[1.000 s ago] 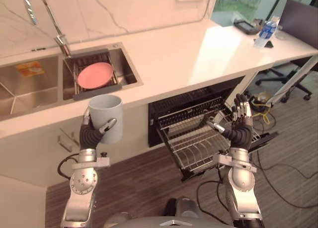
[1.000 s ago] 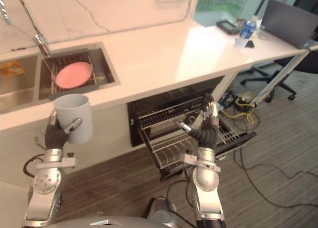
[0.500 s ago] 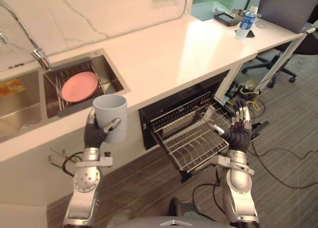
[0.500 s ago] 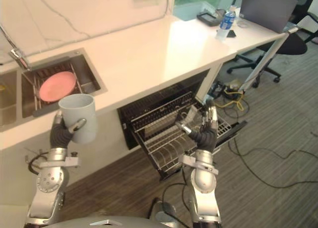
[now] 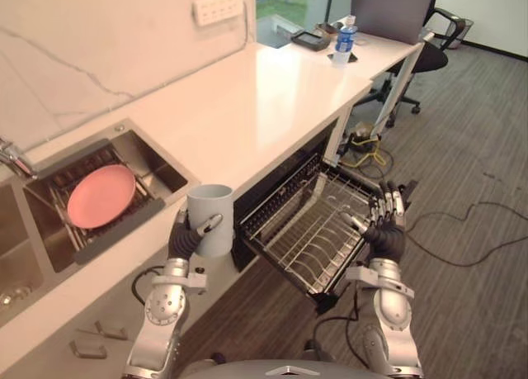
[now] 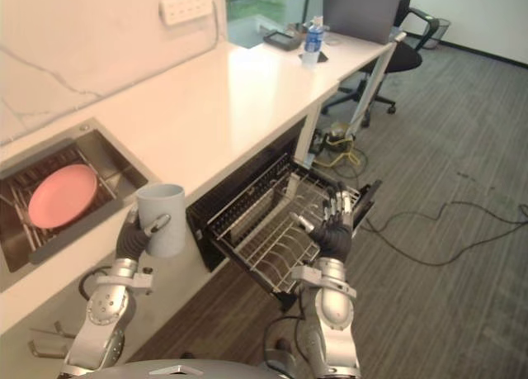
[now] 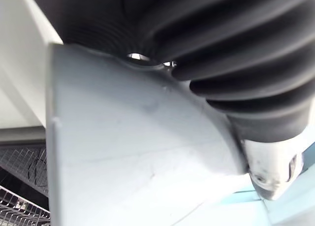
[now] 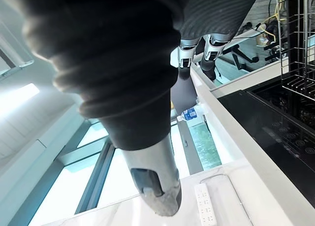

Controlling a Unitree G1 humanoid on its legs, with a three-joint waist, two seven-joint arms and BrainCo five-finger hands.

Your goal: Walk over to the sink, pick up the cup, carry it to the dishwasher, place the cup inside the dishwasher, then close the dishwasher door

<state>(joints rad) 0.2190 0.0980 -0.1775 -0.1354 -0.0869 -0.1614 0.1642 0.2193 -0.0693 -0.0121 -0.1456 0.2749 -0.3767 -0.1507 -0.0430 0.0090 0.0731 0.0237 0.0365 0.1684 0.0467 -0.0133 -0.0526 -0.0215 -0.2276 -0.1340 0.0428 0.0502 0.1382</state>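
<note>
A pale grey-blue cup (image 5: 210, 220) is held upright in my left hand (image 5: 183, 240), whose fingers and thumb curl round its lower side; the cup (image 7: 128, 157) shows close up in the left wrist view. It hangs in front of the counter edge, just left of the open dishwasher (image 5: 272, 206). The dishwasher's wire rack (image 5: 309, 230) is pulled out over the lowered door (image 6: 367, 199). My right hand (image 5: 384, 233) is raised, fingers straight and spread, over the rack's right end, holding nothing. The sink (image 5: 33, 230) lies to the left.
A pink plate (image 5: 100, 196) rests on a rack in the sink. The white counter (image 5: 264, 98) carries a water bottle (image 5: 343, 40) and a laptop (image 5: 384, 14) at its far end. An office chair (image 5: 433, 45) and cables (image 5: 363, 152) lie beyond the dishwasher.
The camera has swung to the right, so the sink has slid left and the dishwasher rack sits nearer the middle. The cup stays in my left hand; my right hand stays raised and open.
</note>
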